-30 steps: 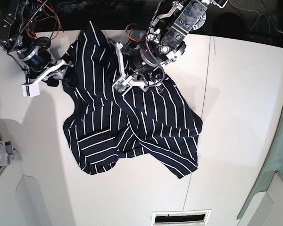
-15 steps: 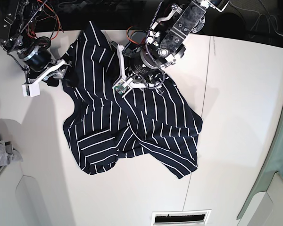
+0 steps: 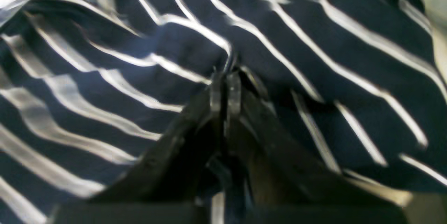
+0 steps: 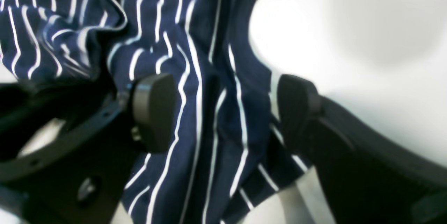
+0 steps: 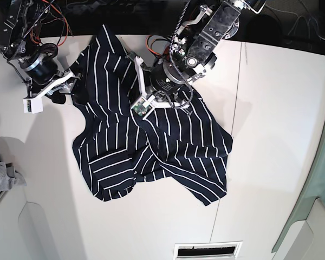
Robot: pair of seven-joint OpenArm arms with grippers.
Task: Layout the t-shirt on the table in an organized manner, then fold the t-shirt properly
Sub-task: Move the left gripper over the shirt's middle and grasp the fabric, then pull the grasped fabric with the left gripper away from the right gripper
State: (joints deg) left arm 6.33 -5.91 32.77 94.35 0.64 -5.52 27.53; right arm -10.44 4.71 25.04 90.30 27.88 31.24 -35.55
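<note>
I have the t-shirt (image 5: 151,141) lying crumpled across the middle of the table (image 5: 271,108), bunched in folds, one part running up toward the top edge of the base frame. My left gripper (image 3: 225,77) sits over the upper centre of the cloth; in its wrist view the two fingers are pressed together with a small ridge of striped fabric pinched at their tips, though the picture is blurred and I can only just make out the pinch. My right gripper (image 4: 223,112) is at the upper left of the base view, at the shirt's edge. Its pads (image 4: 153,110) stand wide apart with a band of shirt lying between them, and they are not squeezing it. A grey cloth (image 5: 0,179) lies at the left edge.
</note>
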